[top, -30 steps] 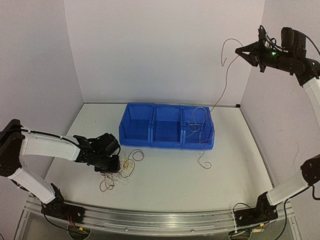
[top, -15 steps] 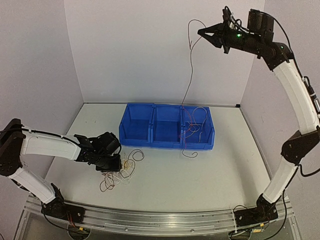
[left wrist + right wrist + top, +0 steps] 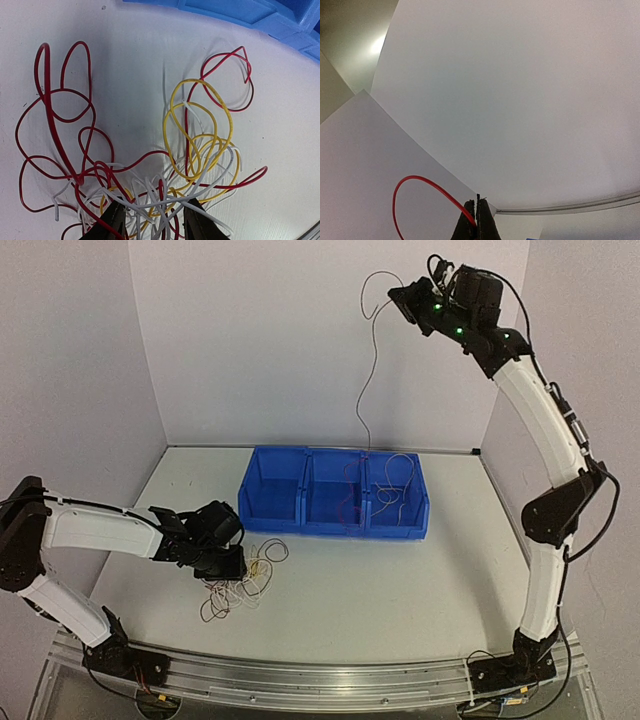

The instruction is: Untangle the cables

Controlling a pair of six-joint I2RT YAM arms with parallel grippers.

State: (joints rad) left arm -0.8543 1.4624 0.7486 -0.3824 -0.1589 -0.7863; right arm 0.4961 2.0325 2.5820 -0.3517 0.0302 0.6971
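Top external: my right gripper (image 3: 404, 300) hangs high with the lifted cable (image 3: 366, 370) dangling over the blue bins (image 3: 335, 525), so it drops free of the tangle (image 3: 235, 590) near-left.

Left wrist: my left gripper (image 3: 155, 222) straddles the white strands (image 3: 165, 200), fingers apart, gripping nothing.

Right wrist: fingers together, clamped on the lifted cable (image 3: 420, 181), red here.

Three blue bins (image 3: 335, 522) in one row, mid worktop (image 3: 400, 600). Two arms: left arm (image 3: 90, 532) at 8 o'clock, right arm (image 3: 545, 440) at 3 o'clock. Two sets of jaws, one per arm. One tangled pile of cables (image 3: 195, 145) at 7 o'clock, three colours: red, yellow, white. Strands per colour not countable in the knot. One lone cable (image 3: 412, 177), red, pinched in right jaws, high at 1 o'clock. A few more strands in right bin, number unclear.
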